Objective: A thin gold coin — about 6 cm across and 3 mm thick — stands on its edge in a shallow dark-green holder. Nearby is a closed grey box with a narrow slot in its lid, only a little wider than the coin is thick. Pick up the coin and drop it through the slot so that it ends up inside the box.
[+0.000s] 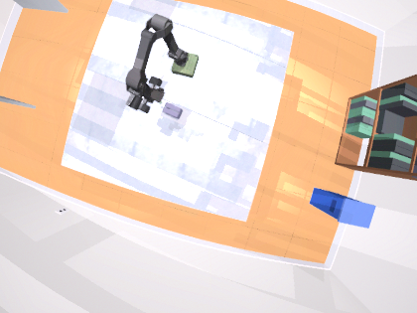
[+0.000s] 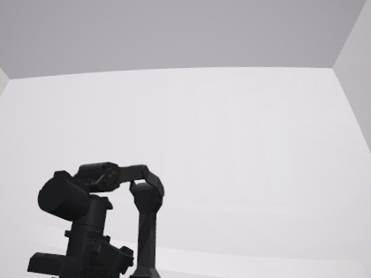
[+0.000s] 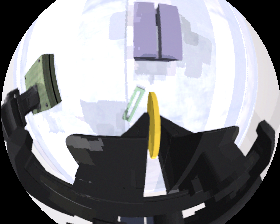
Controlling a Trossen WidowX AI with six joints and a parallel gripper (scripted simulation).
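The gold coin (image 3: 154,132) is held on edge between the fingertips of my gripper (image 3: 149,116) (image 1: 160,96), seen nearly edge-on in the wrist view. The gripper is shut on it. The grey-purple box (image 1: 173,110) (image 3: 170,32) is closed, with a dark narrow slot (image 3: 159,30) across its lid, roughly lined up with the coin's edge. It lies beyond the coin at the top of the wrist view, apart from it. The holder (image 3: 134,104) shows as an empty pale-green outline between the coin and the box, left of the coin. Height above the table is hard to tell.
The arm's green base plate (image 1: 191,69) (image 3: 36,82) is behind the holder and box in the top view and at the left of the wrist view. A bookshelf (image 1: 343,148) and a blue bin (image 1: 356,213) stand far off at the right. The exterior view shows only the arm and bare walls.
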